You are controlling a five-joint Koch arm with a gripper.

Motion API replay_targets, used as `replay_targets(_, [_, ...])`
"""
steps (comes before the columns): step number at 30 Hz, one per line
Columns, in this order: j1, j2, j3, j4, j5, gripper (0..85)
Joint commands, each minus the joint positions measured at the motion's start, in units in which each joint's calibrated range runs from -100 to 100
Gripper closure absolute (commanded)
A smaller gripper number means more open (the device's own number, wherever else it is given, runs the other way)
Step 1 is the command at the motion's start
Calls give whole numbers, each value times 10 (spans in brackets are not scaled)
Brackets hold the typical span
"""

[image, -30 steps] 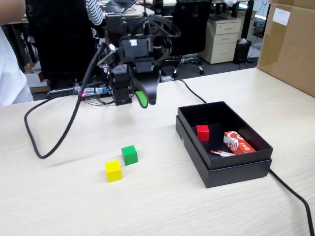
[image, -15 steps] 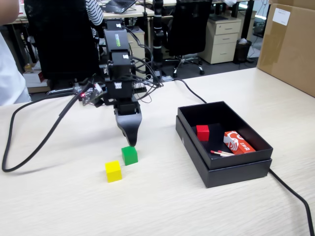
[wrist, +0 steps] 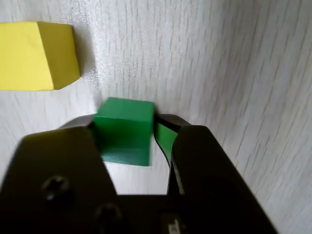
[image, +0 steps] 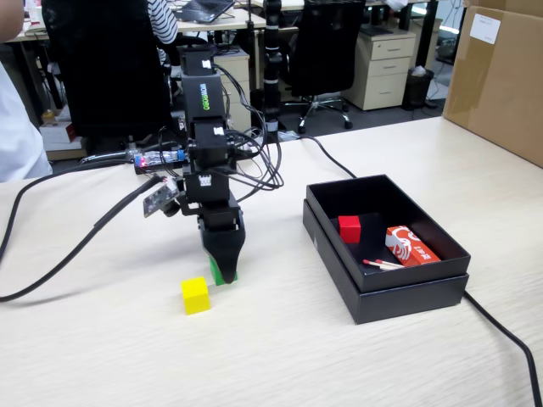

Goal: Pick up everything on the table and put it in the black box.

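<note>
My gripper [image: 224, 270] stands upright, lowered over the green cube [image: 217, 275], which rests on the table [image: 280, 356]. In the wrist view the green cube [wrist: 126, 129] sits between the jaws of the gripper [wrist: 127, 123]. The left jaw lies against it, the green-padded right finger [wrist: 165, 141] angles away with a narrow gap, so the gripper is open. The yellow cube [image: 195, 295] lies just to the left on the table, apart from the jaws, also seen in the wrist view [wrist: 34, 56]. The red cube [image: 349, 228] lies inside the black box [image: 407, 297] at the right.
An orange-red and white packet [image: 411, 246] and thin red-tipped sticks [image: 382, 264] lie in the box. A brown carton [image: 501, 76] stands at the far right. Black cables [image: 76, 246] loop across the table on the left, and another cable [image: 509, 339] runs past the box.
The arm swung from a raised pose to upright, then came down. The jaws now straddle the green cube, which has not moved.
</note>
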Motion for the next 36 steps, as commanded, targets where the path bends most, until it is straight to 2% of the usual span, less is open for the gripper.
replay_targets(1, [-5, -8, 46, 10, 0, 848])
replay_targets(5, [-3, -45, 29, 7, -1, 846])
replay_targets(9, [16, -158, 0, 6, 4, 846])
replay_targets(13, [61, -290, -14, -1, 23, 846])
replay_targets(18, [151, -374, 61, -51, 63, 846])
replay_targets(21, [195, -362, 117, -51, 80, 846])
replay_targets(22, [226, -284, 173, -51, 91, 846])
replay_targets(28, [232, -78, 222, -51, 102, 846])
replay_targets(36, [234, -24, 220, -51, 103, 846])
